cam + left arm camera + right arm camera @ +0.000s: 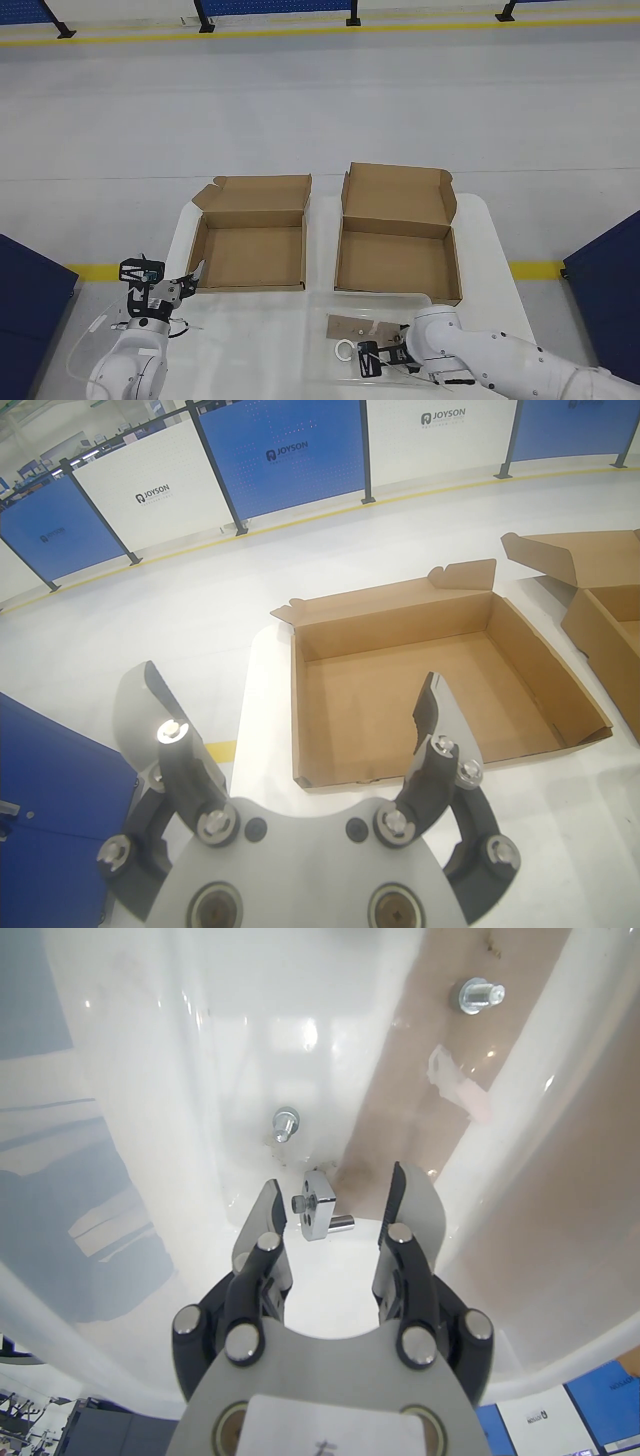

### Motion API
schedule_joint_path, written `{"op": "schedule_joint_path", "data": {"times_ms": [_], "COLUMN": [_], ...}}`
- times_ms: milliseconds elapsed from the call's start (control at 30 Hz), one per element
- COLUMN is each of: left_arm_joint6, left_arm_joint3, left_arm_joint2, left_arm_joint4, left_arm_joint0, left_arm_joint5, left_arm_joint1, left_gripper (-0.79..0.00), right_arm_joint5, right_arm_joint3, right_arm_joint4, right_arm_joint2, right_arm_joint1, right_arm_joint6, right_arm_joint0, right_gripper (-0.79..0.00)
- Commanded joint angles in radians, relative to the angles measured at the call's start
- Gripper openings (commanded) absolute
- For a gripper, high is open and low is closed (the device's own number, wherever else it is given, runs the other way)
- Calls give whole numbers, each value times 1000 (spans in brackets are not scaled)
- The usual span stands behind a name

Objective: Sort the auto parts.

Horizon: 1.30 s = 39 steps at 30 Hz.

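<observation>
My right claw (335,1180) is down inside the clear plastic tub (165,1053) at the near edge of the table (320,250). Its jaws are spread partway, one on each side of a small metal block (316,1213) that has a socket screw and a stub pin. The block lies between the pads, closer to one of them, and I hold nothing. Just beyond it a short bolt (285,1123) rests on the tub floor. A second bolt (477,995) and a flat pale torn patch lie farther off, on a brown cardboard sheet (415,1078). From above, a white ring (344,350) sits just beside this claw.

My left claw (290,677) hangs wide open, gripping nothing, over the table's left near corner, near the front corner of the left cardboard box (425,680). The right cardboard box (397,262) stands beside it, both with lids folded back.
</observation>
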Motion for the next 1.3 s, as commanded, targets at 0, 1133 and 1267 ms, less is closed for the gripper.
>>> {"op": "schedule_joint_path", "data": {"times_ms": [0, 1133, 1267], "left_arm_joint6": [0, 0, 0], "left_arm_joint3": [0, 0, 0], "left_arm_joint2": [0, 0, 0], "left_arm_joint4": [0, 0, 0], "left_arm_joint0": [0, 0, 0], "left_arm_joint5": [0, 0, 0], "left_arm_joint1": [0, 0, 0], "left_gripper": [0, 0, 0], "right_arm_joint5": [-4, -38, -32], "right_arm_joint3": [0, -2, 5], "right_arm_joint4": [1, -21, -23], "right_arm_joint2": [4, 36, 40], "right_arm_joint1": [0, -26, -31], "right_arm_joint6": [3, 92, 96], "right_arm_joint0": [-4, -51, -52], "right_gripper": [-453, -474, -785]}}
